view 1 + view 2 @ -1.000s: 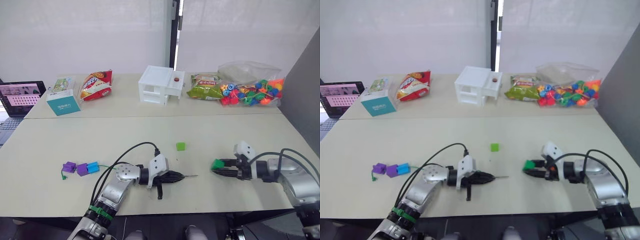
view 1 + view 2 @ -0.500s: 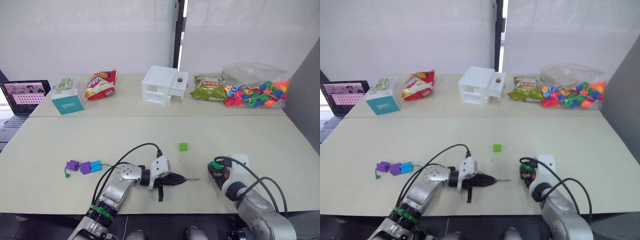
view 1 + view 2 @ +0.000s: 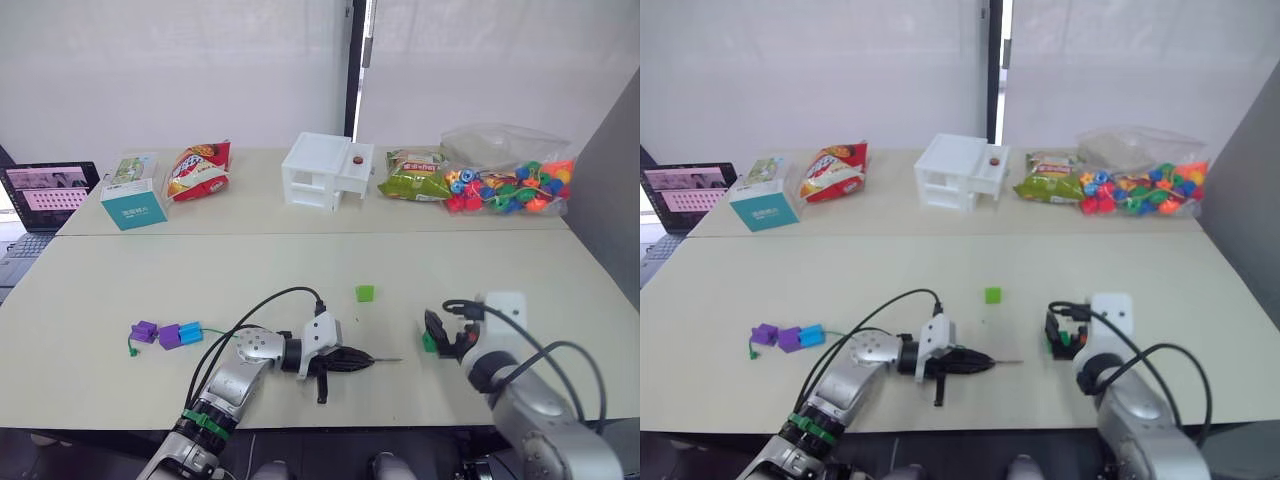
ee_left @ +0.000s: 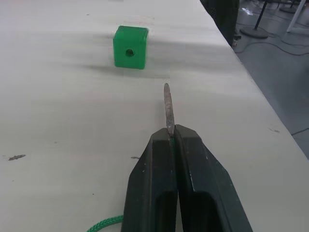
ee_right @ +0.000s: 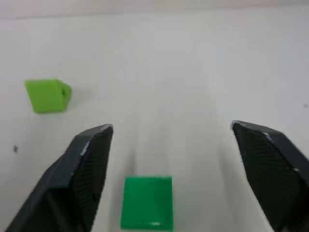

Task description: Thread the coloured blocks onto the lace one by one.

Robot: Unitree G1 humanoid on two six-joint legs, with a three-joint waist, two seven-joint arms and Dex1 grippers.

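My left gripper [image 3: 352, 359] is shut on the lace's grey tip [image 4: 167, 107], which sticks out toward the right. From there the green lace [image 3: 212, 332] runs back left to two purple blocks [image 3: 156, 333] and a blue block [image 3: 190, 331] lying in a row on it. A dark green block [image 5: 147, 202] rests on the table between the open fingers of my right gripper [image 5: 170, 129]; its hole faces the lace tip in the left wrist view [image 4: 130, 47]. A light green block [image 3: 365, 293] lies loose further back.
Along the far table stand a laptop [image 3: 40, 195], a teal box [image 3: 130, 205], a red snack bag [image 3: 198, 170], a white drawer unit [image 3: 325, 170], a green snack bag [image 3: 412, 175] and a bag of mixed beads [image 3: 510, 185].
My right gripper has turned and opened, letting the dark green block down onto the table. The left gripper still holds the lace tip in the same place. The camera shifted slightly.
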